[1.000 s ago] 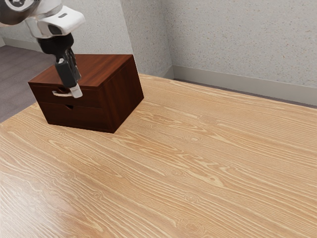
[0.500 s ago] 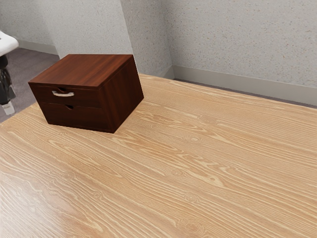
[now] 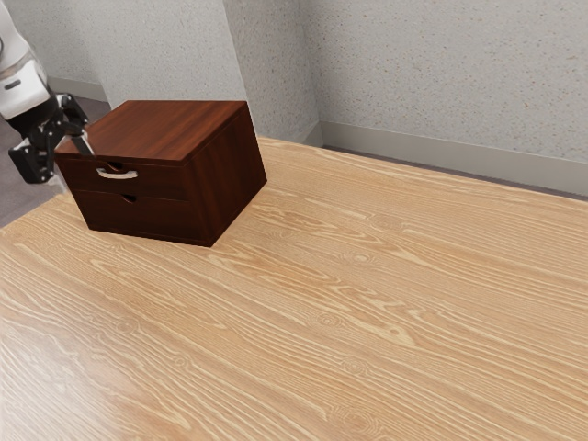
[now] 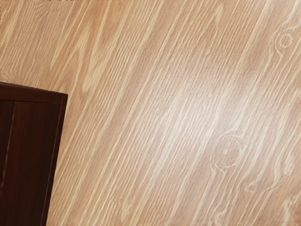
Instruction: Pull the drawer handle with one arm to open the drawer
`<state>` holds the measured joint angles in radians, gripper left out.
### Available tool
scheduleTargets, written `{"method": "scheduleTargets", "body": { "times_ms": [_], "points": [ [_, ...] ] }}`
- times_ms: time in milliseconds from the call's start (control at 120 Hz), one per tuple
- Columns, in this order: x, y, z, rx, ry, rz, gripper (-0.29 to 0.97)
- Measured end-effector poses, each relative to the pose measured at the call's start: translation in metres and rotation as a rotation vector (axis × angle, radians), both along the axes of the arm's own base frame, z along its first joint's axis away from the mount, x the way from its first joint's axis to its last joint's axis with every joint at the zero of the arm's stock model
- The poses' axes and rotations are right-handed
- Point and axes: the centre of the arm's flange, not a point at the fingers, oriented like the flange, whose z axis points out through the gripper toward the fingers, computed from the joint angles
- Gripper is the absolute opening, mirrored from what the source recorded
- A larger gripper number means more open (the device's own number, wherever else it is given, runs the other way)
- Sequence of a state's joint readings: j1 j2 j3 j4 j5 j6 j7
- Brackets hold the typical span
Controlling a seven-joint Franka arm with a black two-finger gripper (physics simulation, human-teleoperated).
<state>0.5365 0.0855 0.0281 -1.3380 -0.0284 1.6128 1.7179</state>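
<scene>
A dark wooden cabinet (image 3: 197, 161) with two drawers stands at the back of the table, on the exterior view's left. Its top drawer carries a pale curved handle (image 3: 117, 173) and sits flush with the front, as does the lower drawer (image 3: 138, 213). My gripper (image 3: 64, 152) hovers at the cabinet's upper left corner, left of the handle and apart from it. The black fingers (image 3: 81, 133) stand open with nothing between them. In the wrist view, a corner of the cabinet (image 4: 28, 160) lies beside bare table (image 4: 178, 117).
The light wooden table (image 3: 349, 303) stretches wide in front of and to the exterior view's right of the cabinet. A grey wall (image 3: 441, 64) with a skirting board runs behind it. The floor drops away left of the table edge.
A second ago my gripper was at the top drawer's handle. It swung away to the far left edge, then came back up to the cabinet's left corner. Both drawers look unchanged.
</scene>
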Motion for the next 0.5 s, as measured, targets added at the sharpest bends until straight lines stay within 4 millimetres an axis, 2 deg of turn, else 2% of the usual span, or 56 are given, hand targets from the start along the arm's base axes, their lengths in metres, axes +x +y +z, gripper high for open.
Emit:
{"method": "scheduleTargets", "body": {
  "times_ms": [117,283,392,500],
  "points": [
    [0.003,-0.004,0.003,0.021,-0.015,-0.083,0.68],
    [0.018,-0.012,-0.001,0.04,-0.016,-0.195,0.68],
    [0.031,0.003,-0.01,0.051,-0.016,-0.231,0.68],
    [0.044,0.027,-0.038,0.024,-0.018,-0.249,0.65]
  ]
}}
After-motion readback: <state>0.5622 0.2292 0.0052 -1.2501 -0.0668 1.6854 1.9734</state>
